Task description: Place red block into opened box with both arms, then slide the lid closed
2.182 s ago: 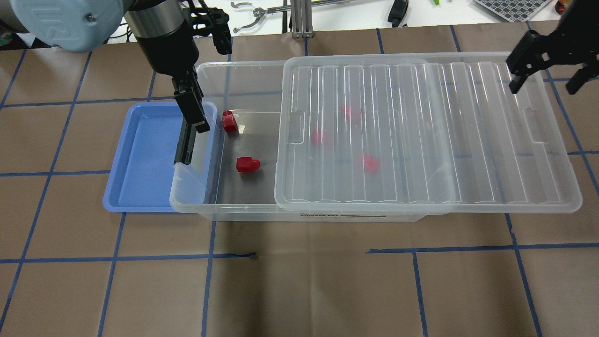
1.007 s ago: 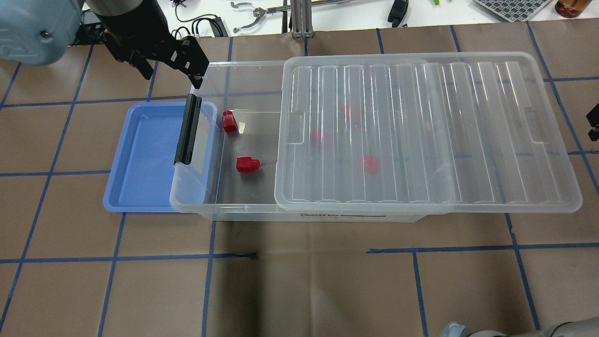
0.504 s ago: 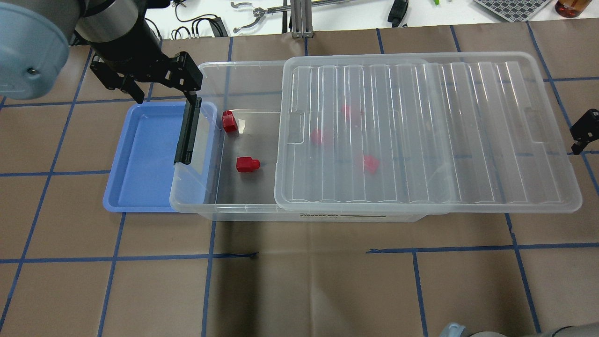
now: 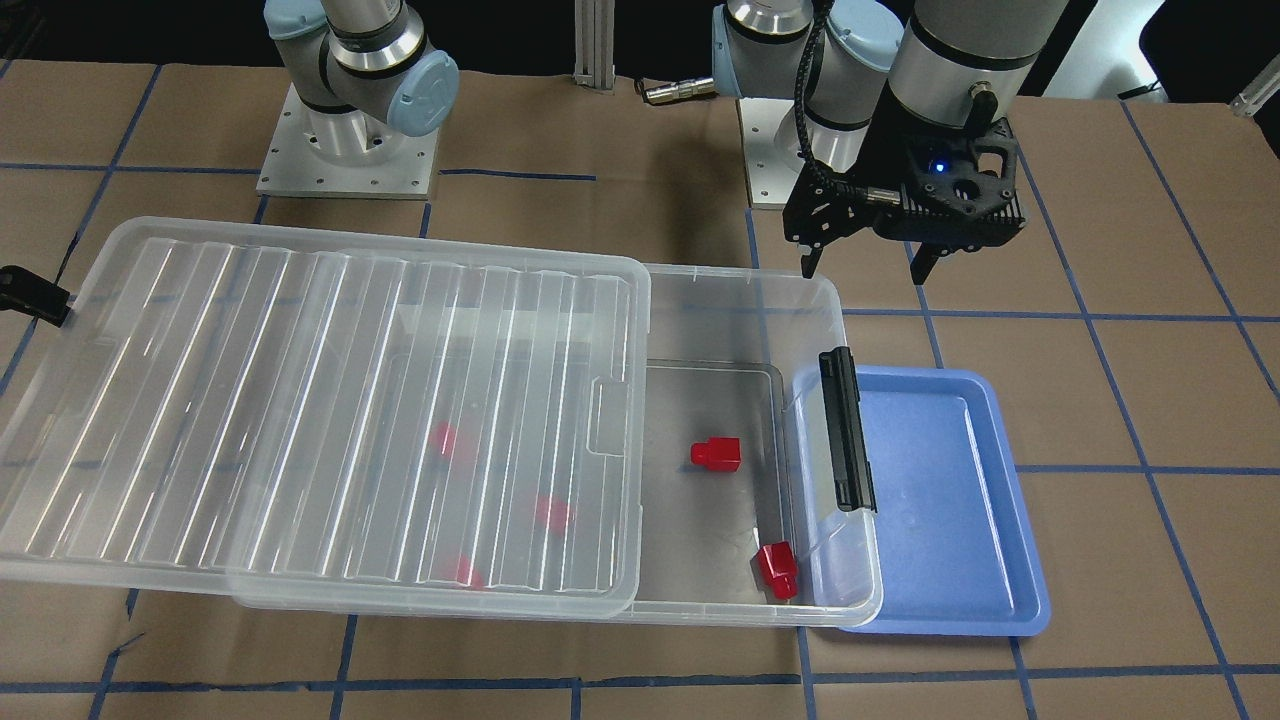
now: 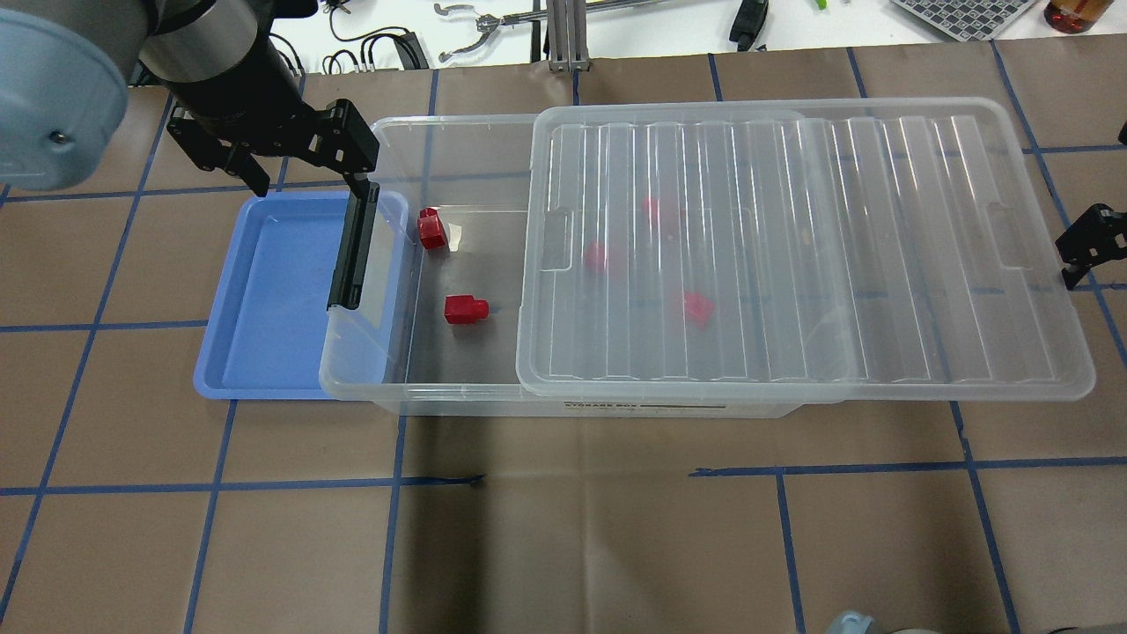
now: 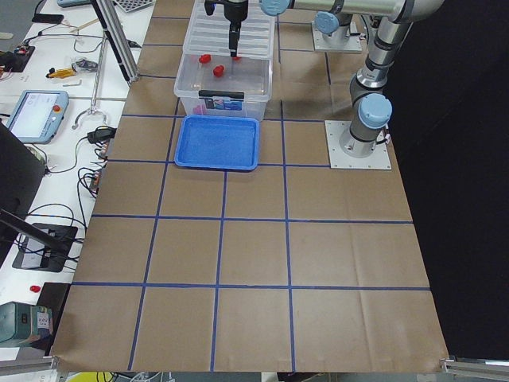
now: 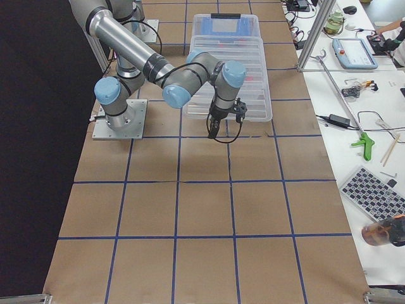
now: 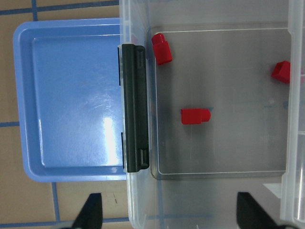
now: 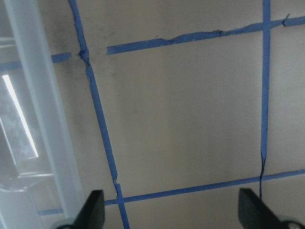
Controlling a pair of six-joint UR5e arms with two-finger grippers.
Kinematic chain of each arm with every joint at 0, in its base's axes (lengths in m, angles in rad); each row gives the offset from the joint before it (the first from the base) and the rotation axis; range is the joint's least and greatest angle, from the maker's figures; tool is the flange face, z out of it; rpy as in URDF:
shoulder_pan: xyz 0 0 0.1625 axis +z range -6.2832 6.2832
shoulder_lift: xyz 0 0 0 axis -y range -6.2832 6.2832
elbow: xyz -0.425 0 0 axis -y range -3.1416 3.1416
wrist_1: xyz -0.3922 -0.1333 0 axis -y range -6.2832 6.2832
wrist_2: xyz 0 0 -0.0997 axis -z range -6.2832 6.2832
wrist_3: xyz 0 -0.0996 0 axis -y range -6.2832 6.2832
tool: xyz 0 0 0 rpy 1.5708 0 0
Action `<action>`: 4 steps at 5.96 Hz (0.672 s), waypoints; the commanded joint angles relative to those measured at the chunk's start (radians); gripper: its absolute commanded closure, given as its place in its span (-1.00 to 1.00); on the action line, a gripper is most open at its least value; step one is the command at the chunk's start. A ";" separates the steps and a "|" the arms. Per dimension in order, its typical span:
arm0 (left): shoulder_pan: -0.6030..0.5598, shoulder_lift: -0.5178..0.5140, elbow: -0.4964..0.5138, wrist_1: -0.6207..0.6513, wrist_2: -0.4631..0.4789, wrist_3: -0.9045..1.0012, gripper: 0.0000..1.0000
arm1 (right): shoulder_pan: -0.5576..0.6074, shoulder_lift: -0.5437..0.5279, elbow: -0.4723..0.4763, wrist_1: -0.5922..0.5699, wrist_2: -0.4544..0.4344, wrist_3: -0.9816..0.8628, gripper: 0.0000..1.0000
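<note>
Frontally, the left gripper (image 4: 860,270) hangs wide and bare over the box (image 4: 740,282) back rim, near the latch (image 4: 846,430) and tray (image 4: 960,480); a red block (image 4: 715,453) already lies on the uncovered floor. From overhead, the lid (image 5: 792,246) covers the rest, overhanging toward the right gripper (image 5: 1087,251), probably posted there to push it shut. That arm's wrist view shows fingers (image 9: 93,212) spread, holding nothing, with the lid edge beside them.

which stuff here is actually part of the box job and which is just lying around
Job: red blocks, already in the box; the lid, partly off; left gripper and right gripper, jaws open.
Lying about: blue tray; grey keypad and cables on the far bench.
</note>
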 commanded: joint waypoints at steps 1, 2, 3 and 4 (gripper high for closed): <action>0.003 0.000 0.000 0.001 0.000 0.000 -0.96 | 0.013 -0.005 0.006 0.001 0.011 0.000 -1.00; 0.003 0.000 0.000 0.001 0.000 0.000 -0.96 | 0.049 -0.012 0.006 0.003 0.027 0.001 -1.00; 0.003 0.000 0.000 0.001 0.000 0.000 -0.96 | 0.067 -0.017 0.006 0.006 0.028 0.002 -1.00; 0.003 0.000 0.000 0.001 0.000 0.000 -0.96 | 0.068 -0.019 0.006 0.006 0.029 0.002 -1.00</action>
